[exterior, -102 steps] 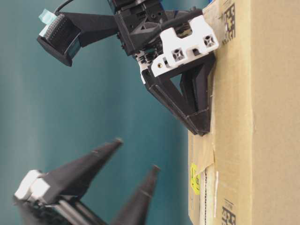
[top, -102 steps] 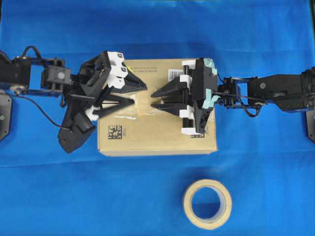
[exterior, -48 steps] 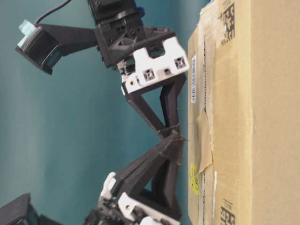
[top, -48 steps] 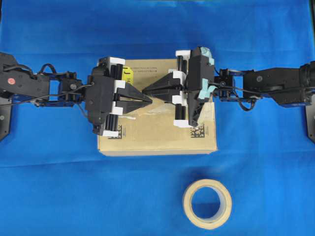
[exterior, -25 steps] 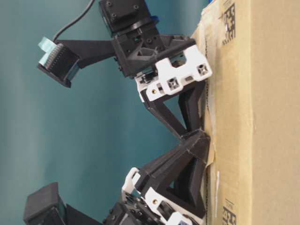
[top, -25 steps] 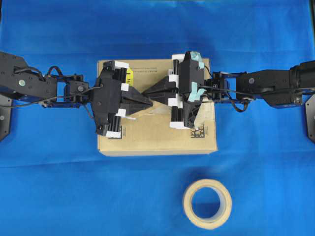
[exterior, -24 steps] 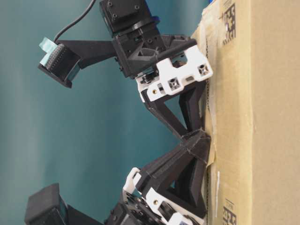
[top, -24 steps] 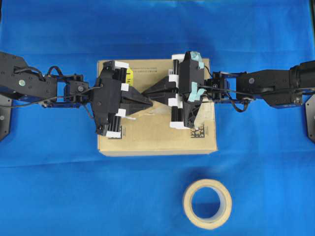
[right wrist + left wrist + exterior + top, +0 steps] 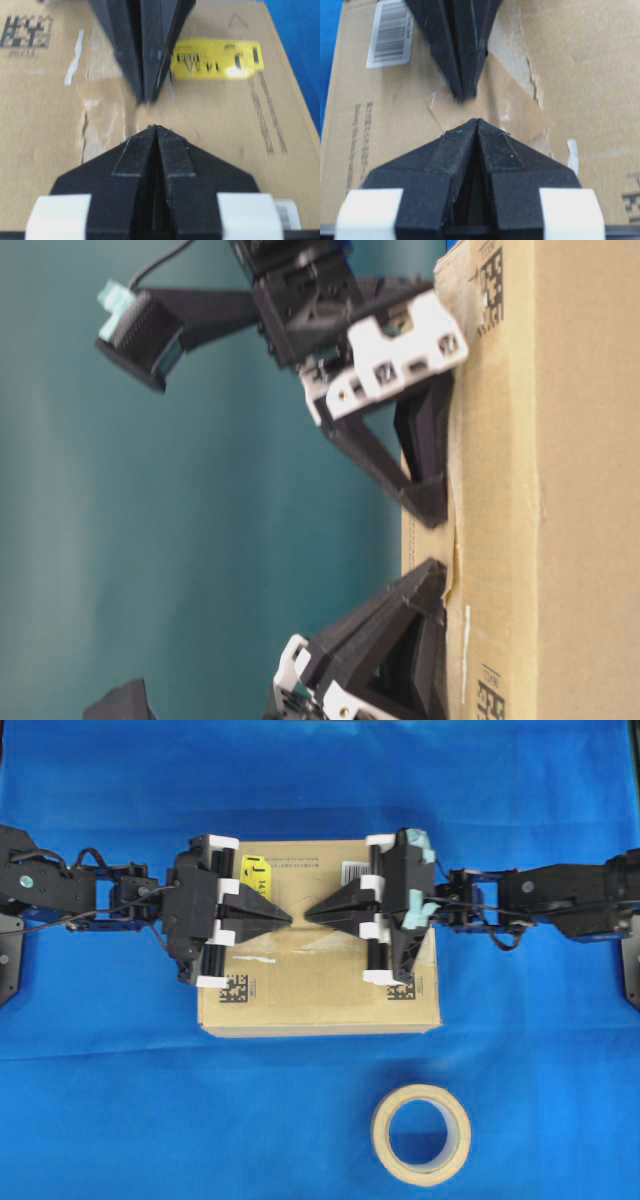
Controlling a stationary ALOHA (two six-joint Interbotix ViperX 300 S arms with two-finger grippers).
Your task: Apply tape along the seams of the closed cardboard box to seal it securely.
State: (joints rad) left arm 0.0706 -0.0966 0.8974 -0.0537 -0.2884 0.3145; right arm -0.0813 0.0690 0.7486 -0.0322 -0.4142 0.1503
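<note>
Left end effector [image 9: 288,917] and right end effector [image 9: 310,912] closed, tips apart over cardboard box [image 9: 310,1005]

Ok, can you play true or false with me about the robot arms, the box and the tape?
1. Both sets of fingers are pinched shut. True: the left gripper and the right gripper are each closed to a point.
2. The two grippers are touching each other. False: their tips face each other with a gap between them.
3. The tape roll sits on top of the cardboard box. False: it lies on the blue cloth beside the box.
4. A piece of tape lies on the box between the tips. True.
5. The yellow sticker is on the tape roll. False: it is on the box.
</note>
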